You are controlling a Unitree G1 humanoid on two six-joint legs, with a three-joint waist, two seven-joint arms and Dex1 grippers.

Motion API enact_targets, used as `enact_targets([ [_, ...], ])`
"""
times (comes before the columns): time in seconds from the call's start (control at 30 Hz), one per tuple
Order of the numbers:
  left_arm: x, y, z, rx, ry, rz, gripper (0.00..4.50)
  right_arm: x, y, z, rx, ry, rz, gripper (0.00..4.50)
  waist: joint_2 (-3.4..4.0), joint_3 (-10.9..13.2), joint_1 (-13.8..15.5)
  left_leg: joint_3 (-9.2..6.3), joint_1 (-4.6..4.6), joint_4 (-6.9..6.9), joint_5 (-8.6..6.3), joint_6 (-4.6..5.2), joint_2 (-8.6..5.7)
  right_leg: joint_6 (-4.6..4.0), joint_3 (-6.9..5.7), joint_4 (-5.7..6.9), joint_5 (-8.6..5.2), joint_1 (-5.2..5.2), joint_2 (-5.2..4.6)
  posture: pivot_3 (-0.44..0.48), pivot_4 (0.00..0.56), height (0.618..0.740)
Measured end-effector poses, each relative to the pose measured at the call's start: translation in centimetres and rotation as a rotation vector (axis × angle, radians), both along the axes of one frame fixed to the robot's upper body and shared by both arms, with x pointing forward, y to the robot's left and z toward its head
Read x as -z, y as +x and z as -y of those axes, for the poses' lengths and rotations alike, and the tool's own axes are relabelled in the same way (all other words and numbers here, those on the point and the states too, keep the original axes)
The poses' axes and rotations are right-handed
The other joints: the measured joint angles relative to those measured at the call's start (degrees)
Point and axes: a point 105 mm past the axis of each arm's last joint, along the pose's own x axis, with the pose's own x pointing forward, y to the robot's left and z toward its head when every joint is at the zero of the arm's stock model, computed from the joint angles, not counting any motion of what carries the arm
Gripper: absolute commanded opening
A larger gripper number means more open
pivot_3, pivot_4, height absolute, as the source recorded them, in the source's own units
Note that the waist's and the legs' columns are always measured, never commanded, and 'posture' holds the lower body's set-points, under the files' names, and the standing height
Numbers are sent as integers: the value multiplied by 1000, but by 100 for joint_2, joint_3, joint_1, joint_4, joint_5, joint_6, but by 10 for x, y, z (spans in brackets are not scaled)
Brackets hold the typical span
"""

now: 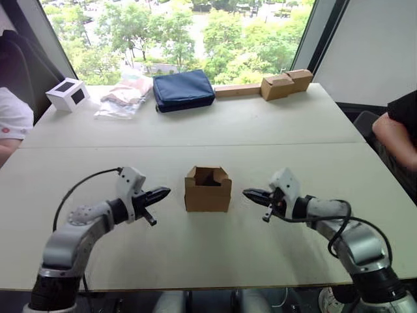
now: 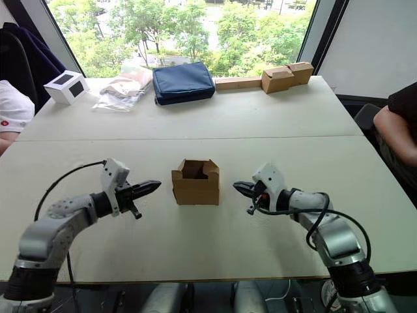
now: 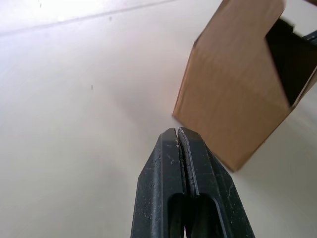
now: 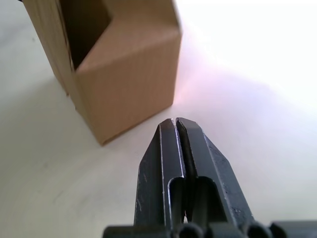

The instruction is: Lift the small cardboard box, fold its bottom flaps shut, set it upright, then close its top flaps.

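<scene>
Brown cardboard, plain and unprinted: the small cardboard box stands upright on the pale worktop, near its middle, with the top flaps raised and the dark inside open to view. Left gripper hovers to the box's left, apart from it, its two black fingers clenched together on nothing and pointing toward the box's side wall. Right gripper hovers to the box's right, likewise apart, its fingers pressed flat against each other with nothing between them, tips aimed at the box's near corner. Both grippers sit at about the box's own height, one either side. Behind the box, along the worktop's far edge by the window: a white cube box with a black panel far to the box's left, a clear plastic packet beside that, then a navy blue pouch almost straight behind the box. Behind and to the box's right lies a paler tan pair of cardboard boxes, touching a flat strip of cardboard. A person's arm shows beyond the worktop's right edge; another person's white sleeve shows at the left edge.
</scene>
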Motion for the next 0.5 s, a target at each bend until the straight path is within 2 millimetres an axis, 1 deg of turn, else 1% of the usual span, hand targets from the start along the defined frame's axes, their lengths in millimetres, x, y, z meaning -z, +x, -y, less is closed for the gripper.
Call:
enact_targets([
  [0.07,-21,3,2,55,32,43,8,-26,4,-4,-43,21,56,0,5,-3,-10,0,4,-4,-3,5,0,0,0,-1,0,3,3,0,150,737],
  [0.1,-27,2,4,83,27,47,8,-33,5,-8,-64,30,68,0,5,-3,-17,0,3,-9,-3,6,0,0,0,-5,0,2,3,0,150,737],
  [0.13,-28,1,7,107,19,39,8,-35,4,-10,-81,35,64,0,4,-2,-16,0,3,-9,-4,7,1,-1,0,-5,0,2,3,0,150,737],
  [0.23,-27,0,18,187,-10,-21,8,-34,2,-20,-130,40,34,0,1,0,-20,0,-2,-7,-4,7,0,0,0,-6,0,0,2,0,150,737],
  [0.37,-30,3,23,254,7,-36,8,-32,1,-37,-197,34,22,0,2,0,-26,1,0,-5,-3,6,0,0,0,-4,0,0,3,0,150,737],
  [0.5,-23,8,28,279,10,-57,8,-22,4,-41,-203,16,-9,0,1,1,-20,2,-2,-5,-3,6,-1,0,0,-5,0,-1,7,0,150,737],
])
